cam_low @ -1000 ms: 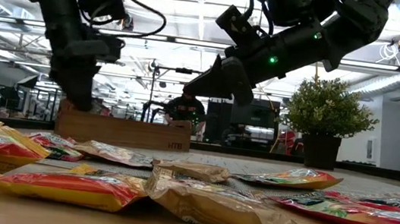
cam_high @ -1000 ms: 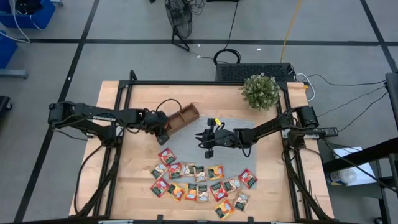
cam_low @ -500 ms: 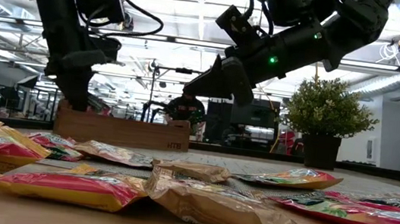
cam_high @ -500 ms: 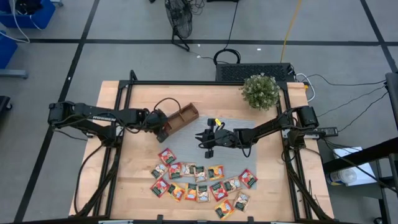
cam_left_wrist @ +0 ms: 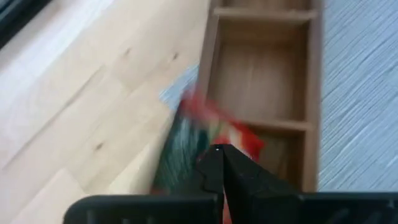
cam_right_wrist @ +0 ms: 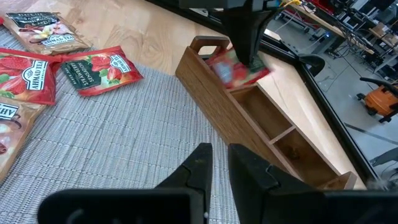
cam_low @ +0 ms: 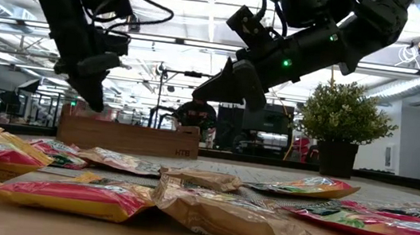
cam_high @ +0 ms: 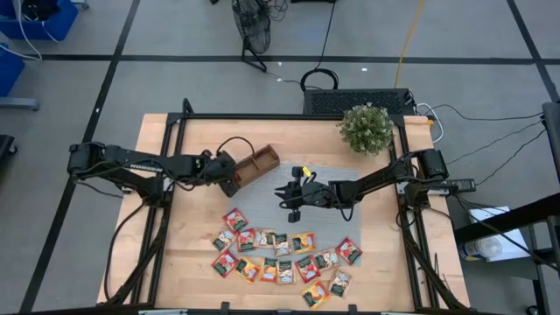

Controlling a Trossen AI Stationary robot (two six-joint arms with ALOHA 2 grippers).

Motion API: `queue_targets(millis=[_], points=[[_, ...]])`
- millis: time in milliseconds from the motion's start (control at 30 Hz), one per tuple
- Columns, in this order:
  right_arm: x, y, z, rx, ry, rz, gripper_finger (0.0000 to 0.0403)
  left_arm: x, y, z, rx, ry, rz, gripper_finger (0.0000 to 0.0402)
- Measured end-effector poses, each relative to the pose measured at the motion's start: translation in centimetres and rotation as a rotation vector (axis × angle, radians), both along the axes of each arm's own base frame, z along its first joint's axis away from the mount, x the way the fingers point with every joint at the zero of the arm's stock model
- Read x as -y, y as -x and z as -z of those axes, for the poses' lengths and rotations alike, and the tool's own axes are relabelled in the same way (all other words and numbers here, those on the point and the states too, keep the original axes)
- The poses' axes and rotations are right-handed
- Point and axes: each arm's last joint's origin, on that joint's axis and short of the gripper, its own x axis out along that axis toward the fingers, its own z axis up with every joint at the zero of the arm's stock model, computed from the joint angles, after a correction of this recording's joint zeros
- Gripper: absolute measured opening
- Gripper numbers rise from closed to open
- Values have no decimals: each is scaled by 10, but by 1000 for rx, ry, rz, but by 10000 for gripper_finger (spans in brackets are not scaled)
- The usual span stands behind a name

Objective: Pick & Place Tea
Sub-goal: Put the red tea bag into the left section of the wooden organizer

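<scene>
While your left gripper (cam_right_wrist: 244, 37) clenched a red tea sachet (cam_right_wrist: 233, 68) just above the end compartment of the wooden tray (cam_right_wrist: 261, 118) — tray running lengthwise away — your right gripper (cam_high: 291, 194), closed empty, waited beside.

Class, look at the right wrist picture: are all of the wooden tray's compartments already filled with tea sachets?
No: only a red sachet lies at the handle end of the wooden tray, and the other compartments show bare wood.
</scene>
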Motion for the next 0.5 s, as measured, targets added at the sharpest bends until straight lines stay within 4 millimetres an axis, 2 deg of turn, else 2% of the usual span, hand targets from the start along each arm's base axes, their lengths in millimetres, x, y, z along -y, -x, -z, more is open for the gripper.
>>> queue_targets(millis=[400,500], points=[[0,0,0,-1,0,0,38,10,-5,-2,33,-15,85,13],[0,0,0,-1,0,0,39,13,-6,-1,35,60,129,5]])
